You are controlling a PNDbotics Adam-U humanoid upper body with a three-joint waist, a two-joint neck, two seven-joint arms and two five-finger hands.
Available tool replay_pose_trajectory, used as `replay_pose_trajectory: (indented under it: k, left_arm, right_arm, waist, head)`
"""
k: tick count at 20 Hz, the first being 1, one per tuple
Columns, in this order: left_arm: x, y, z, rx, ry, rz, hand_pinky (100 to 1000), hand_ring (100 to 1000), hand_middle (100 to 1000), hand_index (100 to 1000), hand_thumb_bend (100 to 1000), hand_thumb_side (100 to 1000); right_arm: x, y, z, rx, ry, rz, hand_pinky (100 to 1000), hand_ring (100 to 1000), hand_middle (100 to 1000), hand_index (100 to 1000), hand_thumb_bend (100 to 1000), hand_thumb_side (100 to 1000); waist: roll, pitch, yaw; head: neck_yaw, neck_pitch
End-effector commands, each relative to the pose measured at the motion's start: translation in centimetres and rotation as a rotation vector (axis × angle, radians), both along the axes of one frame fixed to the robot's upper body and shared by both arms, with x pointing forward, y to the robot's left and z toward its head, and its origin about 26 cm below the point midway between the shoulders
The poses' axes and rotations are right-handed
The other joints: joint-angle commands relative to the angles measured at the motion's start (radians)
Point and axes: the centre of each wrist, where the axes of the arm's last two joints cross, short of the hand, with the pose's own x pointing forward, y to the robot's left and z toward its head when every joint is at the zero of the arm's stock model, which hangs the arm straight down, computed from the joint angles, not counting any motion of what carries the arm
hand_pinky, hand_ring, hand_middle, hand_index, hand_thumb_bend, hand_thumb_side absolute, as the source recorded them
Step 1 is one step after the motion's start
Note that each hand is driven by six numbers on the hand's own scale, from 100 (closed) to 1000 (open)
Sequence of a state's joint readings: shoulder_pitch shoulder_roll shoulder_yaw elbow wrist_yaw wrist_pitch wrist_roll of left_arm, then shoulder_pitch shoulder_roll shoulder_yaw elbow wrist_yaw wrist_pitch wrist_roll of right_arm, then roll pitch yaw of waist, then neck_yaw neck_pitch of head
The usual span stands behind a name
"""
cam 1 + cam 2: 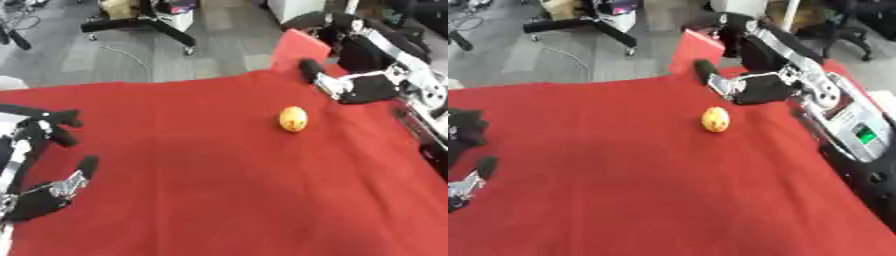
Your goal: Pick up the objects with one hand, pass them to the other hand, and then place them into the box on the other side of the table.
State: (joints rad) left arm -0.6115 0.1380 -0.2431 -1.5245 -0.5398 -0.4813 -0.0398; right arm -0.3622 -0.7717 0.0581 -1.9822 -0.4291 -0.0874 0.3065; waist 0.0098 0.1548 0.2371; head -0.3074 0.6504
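Left eye view: small orange-yellow fruit (293,119) alone on red tablecloth (201,180), just below and left of right hand (354,87), fingers curved and holding a red box; left hand (44,192) low at left edge, well apart, fingers relaxed and bare.

Right eye view: fruit nearly round, long axis slightly upright, no clear pointing end; right hand plainly nearer; red box (693,50) held between its thumb and fingers.

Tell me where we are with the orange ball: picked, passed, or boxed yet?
None yet. The ball lies on the red table, touched by neither hand. The right hand is beyond it near the far edge, fingers curved. The left hand shows at the lower left, empty. Pick, pass and placing are all left. A red box is held up in the right hand.
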Motion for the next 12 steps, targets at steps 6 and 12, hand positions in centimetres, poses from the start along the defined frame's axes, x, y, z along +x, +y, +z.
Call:
replay_pose_trajectory:
  k: [6,12]
  left_arm:
    - [-2.4,-5.6,4.1,-0.048,-0.292,-0.295,622,587,691,854,475,602]
    - [-4.9,-4.9,6.6,-0.194,-0.410,-0.374,648,611,701,844,506,560]
  right_arm:
    - [0.7,2.6,-1.1,-0.039,0.199,0.069,594,689,415,340,100,227]
    - [3.2,2.3,-3.1,-0.123,0.274,0.014,599,691,415,339,100,221]
  waist:
    - [-0.024,-0.031,0.013]
    - [-0.029,-0.037,0.013]
  head:
    - [0.023,0.029]
    - [0.029,0.044]
